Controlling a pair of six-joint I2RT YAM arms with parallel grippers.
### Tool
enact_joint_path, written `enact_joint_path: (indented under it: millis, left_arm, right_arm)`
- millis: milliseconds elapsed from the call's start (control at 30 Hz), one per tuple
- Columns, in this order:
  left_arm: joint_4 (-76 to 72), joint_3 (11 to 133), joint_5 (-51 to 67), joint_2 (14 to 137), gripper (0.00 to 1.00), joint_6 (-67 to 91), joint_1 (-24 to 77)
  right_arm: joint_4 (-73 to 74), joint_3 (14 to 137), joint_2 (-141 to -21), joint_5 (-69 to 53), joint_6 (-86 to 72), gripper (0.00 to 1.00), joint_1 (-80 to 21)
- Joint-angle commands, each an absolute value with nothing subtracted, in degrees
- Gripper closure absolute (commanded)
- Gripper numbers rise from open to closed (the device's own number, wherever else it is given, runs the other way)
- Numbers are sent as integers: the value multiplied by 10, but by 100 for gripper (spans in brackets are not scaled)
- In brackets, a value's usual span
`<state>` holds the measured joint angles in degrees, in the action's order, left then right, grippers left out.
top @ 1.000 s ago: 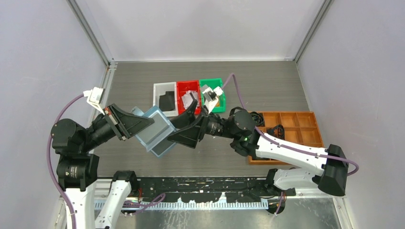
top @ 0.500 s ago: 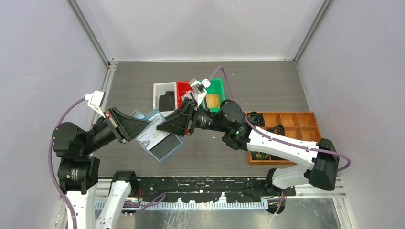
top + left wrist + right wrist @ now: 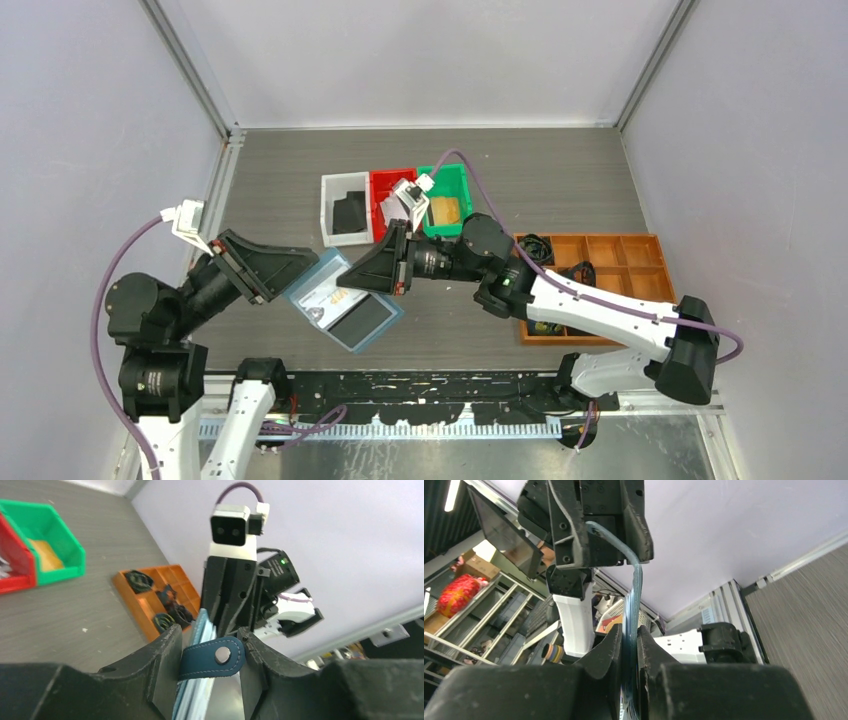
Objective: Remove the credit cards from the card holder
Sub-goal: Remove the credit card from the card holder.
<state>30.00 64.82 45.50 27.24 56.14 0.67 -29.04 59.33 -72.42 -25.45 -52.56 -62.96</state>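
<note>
The blue card holder hangs open above the table between my two grippers, a pale card showing in its light blue inside. My right gripper is shut on its right edge; the wrist view shows the thin blue flap pinched between the fingers. My left gripper stands open at the holder's left side, with the snap tab lying loose between its parted fingers. A black card lies in the white bin and a gold card in the green bin.
White, red and green bins stand in a row at mid-table behind the grippers. An orange compartment tray with coiled black cables sits to the right, under the right arm.
My right gripper shut on the card holder's edge. My left gripper opened and drew back slightly. The holder dropped lower and lies more open.
</note>
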Motion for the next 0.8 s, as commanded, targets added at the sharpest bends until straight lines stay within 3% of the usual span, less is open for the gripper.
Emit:
enact_joint_path:
  millis: [0,433,767]
  left_arm:
    - [202,617,576,290,55,625,5]
    - [371,606,634,271,65,430,5]
    - [351,603,665,247,58,474,5]
  right_arm:
    - [-236,624,-684,-248,-493,96,-634]
    - [-91,756,-731,-327,-420,96,-633]
    - [-11,812,-753,-334,-379,98,-600]
